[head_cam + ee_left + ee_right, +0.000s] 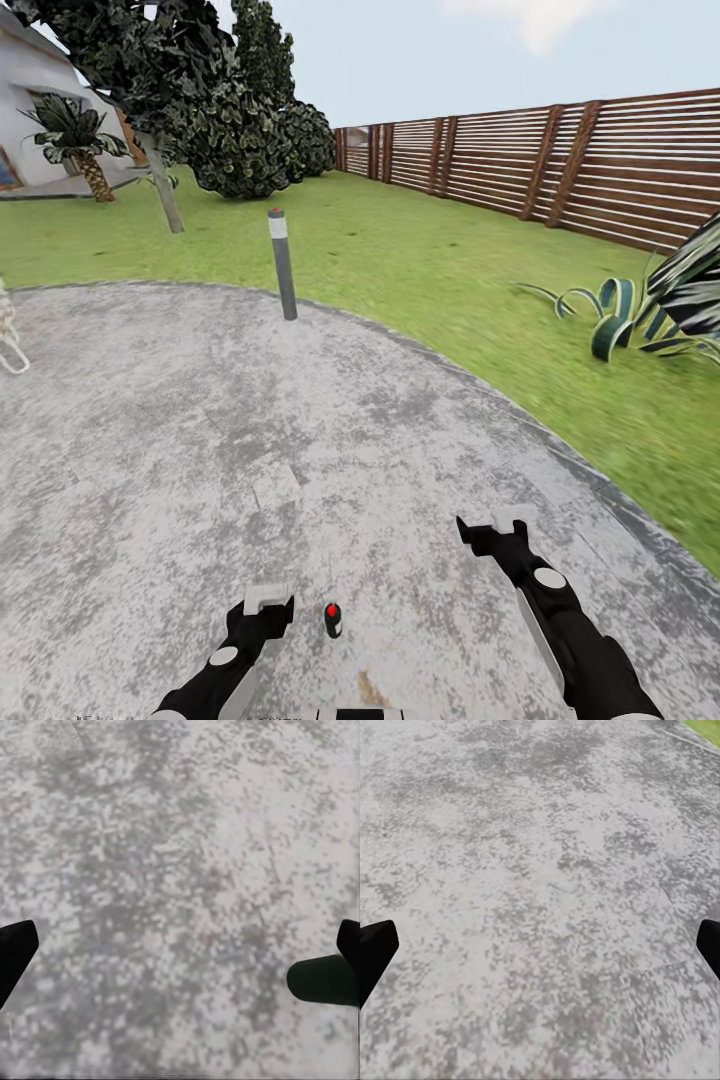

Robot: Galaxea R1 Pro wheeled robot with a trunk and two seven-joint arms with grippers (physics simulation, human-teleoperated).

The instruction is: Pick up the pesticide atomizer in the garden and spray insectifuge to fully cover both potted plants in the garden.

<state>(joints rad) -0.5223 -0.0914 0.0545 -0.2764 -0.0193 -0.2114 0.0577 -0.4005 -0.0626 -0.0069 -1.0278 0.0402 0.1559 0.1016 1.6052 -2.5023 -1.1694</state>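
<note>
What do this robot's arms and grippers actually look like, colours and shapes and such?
Both arms are mostly glossy black with pale grey panels along their sides and a round white disc at the wrist. The left gripper and right gripper each end in a light grey, blocky cap. In the wrist views the fingertips look plain black and blunt. No loose cables show.

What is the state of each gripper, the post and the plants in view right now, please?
Left gripper: open, empty, over the grey paved patio.
Right gripper: open, empty, over the patio.
Slim grey bollard lamp post: upright at the patio's edge.
Striped green plant: on the green lawn, untouched.
Brown slatted wood fence: standing.
</note>
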